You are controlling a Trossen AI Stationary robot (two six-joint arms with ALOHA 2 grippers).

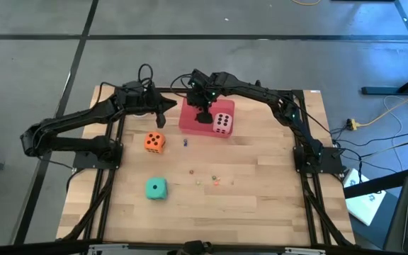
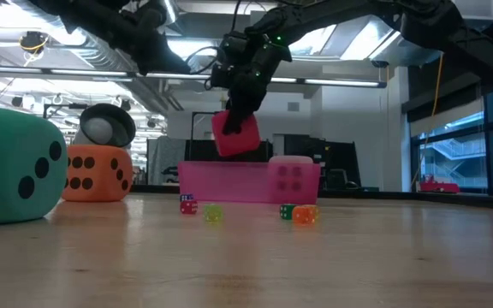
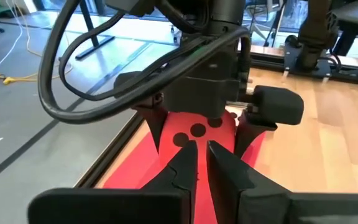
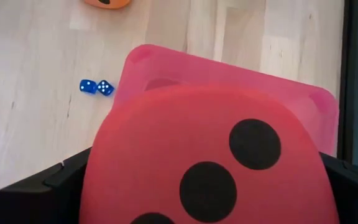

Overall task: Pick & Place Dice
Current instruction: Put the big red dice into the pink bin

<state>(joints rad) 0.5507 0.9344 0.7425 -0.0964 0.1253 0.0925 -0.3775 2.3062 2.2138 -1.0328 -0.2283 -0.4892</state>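
Right now my right tool (image 2: pixel 234 120) pinches the red die (image 2: pixel 235 133) across its sides, jaws wide around it, hanging above the pink tray (image 1: pixel 192 122). I'd lower it straight down and let go only near the tray floor, so the soft cube doesn't bounce out. Beneath the tool, the tray already holds the pale pink die (image 1: pixel 222 123). Farther out, the orange die (image 1: pixel 154 142) and teal die (image 1: pixel 156 188) wait on the counter (image 1: pixel 261 205). My left tool (image 1: pixel 163 106), pressed together, idles beside the tray.

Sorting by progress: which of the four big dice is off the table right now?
The red die, held by the right hand above the pink tray.
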